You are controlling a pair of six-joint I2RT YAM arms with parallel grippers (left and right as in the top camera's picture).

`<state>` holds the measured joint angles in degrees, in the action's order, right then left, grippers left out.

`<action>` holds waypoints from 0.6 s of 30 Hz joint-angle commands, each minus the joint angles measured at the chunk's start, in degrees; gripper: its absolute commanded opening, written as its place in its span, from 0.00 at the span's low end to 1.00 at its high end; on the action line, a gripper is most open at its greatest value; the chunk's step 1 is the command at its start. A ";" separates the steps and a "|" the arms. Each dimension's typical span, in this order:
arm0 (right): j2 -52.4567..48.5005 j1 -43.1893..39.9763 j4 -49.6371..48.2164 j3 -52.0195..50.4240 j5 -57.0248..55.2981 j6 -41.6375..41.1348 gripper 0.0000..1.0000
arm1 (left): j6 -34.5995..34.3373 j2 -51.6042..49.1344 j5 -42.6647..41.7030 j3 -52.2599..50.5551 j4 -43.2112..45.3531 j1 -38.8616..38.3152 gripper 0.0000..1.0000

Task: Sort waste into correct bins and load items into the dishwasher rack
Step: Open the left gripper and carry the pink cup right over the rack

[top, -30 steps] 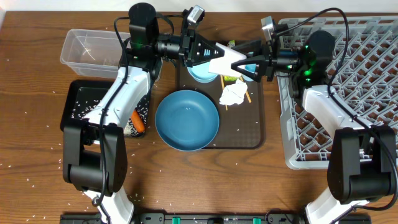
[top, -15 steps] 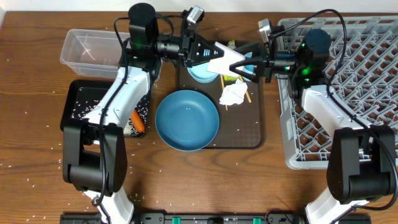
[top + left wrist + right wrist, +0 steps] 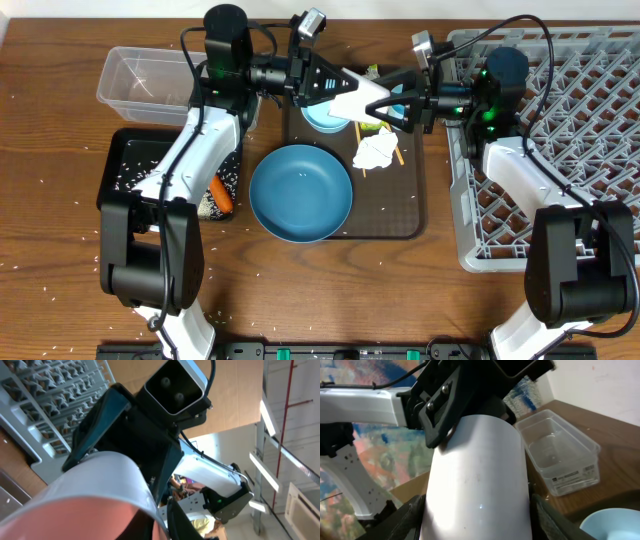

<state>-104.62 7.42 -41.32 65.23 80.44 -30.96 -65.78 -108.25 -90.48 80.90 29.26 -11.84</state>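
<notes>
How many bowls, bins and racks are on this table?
Bowls: 2, the big bowl and the small bowl
Bins: 2, the tub and the black tray
Racks: 1, the rack
Total: 5
</notes>
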 commanded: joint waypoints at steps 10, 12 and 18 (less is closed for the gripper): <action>-0.50 -4.15 -4.76 0.42 4.07 -5.05 0.33 | 1.68 -0.09 0.46 -0.20 0.37 -0.44 0.15; -0.50 -4.55 -4.79 0.42 4.04 -5.25 0.33 | 1.68 -0.11 0.46 -0.20 0.37 -0.44 0.15; -0.50 -6.19 -4.76 0.42 4.04 -6.78 0.29 | 1.68 -0.09 0.46 -0.20 0.37 -0.44 0.15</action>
<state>-104.62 2.61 -45.91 65.21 83.85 -36.01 -65.56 -108.25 -90.00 80.90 29.36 -12.47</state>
